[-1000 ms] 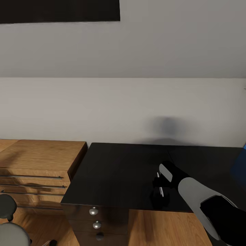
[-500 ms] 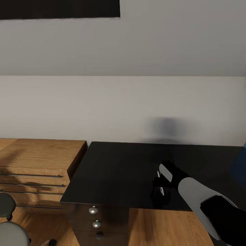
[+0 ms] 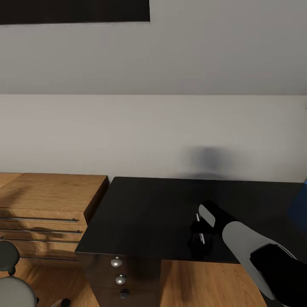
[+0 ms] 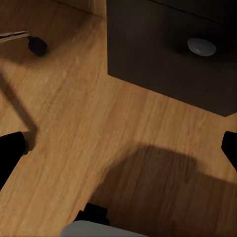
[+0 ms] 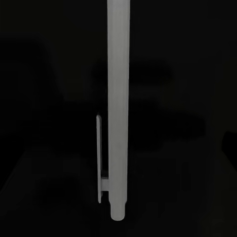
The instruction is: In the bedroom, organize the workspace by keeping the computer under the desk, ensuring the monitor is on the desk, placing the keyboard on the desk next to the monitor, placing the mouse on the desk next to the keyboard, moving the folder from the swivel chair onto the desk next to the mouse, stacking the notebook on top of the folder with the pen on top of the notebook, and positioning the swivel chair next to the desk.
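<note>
Right arm [image 3: 251, 251]: smooth rounded shells, grey-white forearm segment, glossy black upper section, black wrist end. No visible markings.

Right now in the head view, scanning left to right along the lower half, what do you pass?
Swivel chair → light wood cabinet → desk drawer knobs → pen at the right gripper → right arm → blue folder edge.
</note>
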`<state>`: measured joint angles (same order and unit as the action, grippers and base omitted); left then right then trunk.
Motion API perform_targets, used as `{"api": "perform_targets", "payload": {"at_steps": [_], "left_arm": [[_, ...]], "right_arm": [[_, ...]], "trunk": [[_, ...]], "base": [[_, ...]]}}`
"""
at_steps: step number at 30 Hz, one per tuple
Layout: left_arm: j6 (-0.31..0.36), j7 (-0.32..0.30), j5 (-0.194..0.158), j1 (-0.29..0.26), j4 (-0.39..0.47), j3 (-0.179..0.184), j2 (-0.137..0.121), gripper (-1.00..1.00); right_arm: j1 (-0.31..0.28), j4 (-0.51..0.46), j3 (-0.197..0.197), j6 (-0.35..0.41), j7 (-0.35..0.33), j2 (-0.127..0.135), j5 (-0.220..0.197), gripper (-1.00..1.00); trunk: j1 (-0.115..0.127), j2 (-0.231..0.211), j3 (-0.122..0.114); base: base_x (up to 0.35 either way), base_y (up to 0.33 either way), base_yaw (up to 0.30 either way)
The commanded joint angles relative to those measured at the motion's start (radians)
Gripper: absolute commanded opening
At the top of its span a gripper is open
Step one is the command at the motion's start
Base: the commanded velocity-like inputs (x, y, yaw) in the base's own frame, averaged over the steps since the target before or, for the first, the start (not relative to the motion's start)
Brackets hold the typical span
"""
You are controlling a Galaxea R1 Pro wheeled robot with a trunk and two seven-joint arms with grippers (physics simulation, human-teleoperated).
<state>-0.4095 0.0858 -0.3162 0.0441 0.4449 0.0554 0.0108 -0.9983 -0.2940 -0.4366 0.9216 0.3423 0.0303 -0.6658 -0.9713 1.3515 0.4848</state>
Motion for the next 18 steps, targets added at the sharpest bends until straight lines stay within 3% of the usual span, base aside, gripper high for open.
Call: {"api": "perform_targets", "payload": {"at_steps": [1,12,13,18], "left_arm": [[-0.002,0.009,-0.001,0.000,0.002,0.006,0.000,1.00],[-0.002,0.009,-0.001,0.000,0.002,0.006,-0.001,1.00],[-0.002,0.009,-0.001,0.000,0.002,0.006,-0.001,1.00],[-0.002,0.009,-0.001,0.000,0.002,0.006,-0.001,1.00]], "right_arm": [[0.000,-0.002,-0.007,0.003,0.007,0.001,-0.011,1.00],[0.000,-0.002,-0.007,0.003,0.007,0.001,-0.011,1.00],[0.000,-0.002,-0.007,0.002,0.007,0.001,-0.011,-1.00],[0.000,-0.002,-0.006,0.002,0.007,0.002,-0.010,-1.00]], "trunk": [[0.000,0.001,0.001],[0.000,0.001,0.001],[0.000,0.001,0.001],[0.000,0.001,0.001]], "base": [[0.000,0.000,0.000],[0.000,0.000,0.000],[0.000,0.000,0.000],[0.000,0.000,0.000]]}}
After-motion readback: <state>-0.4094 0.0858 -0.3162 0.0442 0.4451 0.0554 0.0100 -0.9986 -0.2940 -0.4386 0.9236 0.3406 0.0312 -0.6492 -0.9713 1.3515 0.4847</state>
